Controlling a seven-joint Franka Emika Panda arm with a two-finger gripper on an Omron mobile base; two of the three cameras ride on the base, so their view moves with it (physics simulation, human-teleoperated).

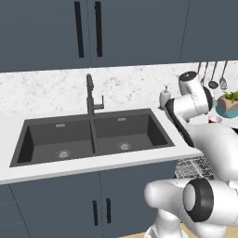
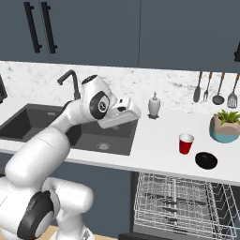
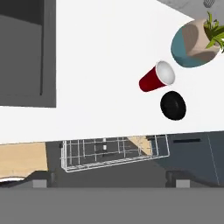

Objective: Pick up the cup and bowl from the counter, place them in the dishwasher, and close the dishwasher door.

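Note:
The red cup (image 2: 186, 143) stands upright on the white counter (image 2: 154, 136), right of the sink. The black bowl (image 2: 206, 161) sits just right of it, near the counter's front edge. In the hand view the cup (image 3: 156, 78) and the bowl (image 3: 173, 105) lie side by side at the upper right. My gripper (image 3: 109, 179) is open, with its tips far apart and nothing between them. My hand (image 2: 123, 112) hovers above the counter beside the sink, left of the cup and apart from it. The dishwasher (image 2: 178, 201) stands open below the counter, its wire rack (image 3: 113, 153) pulled out.
A dark double sink (image 1: 93, 135) with a black faucet (image 1: 90, 95) fills the counter's left part. A white soap dispenser (image 2: 154, 105) stands at the back wall. The teal plant pot (image 2: 225, 126) is behind the bowl, and utensils (image 2: 215, 89) hang on the wall.

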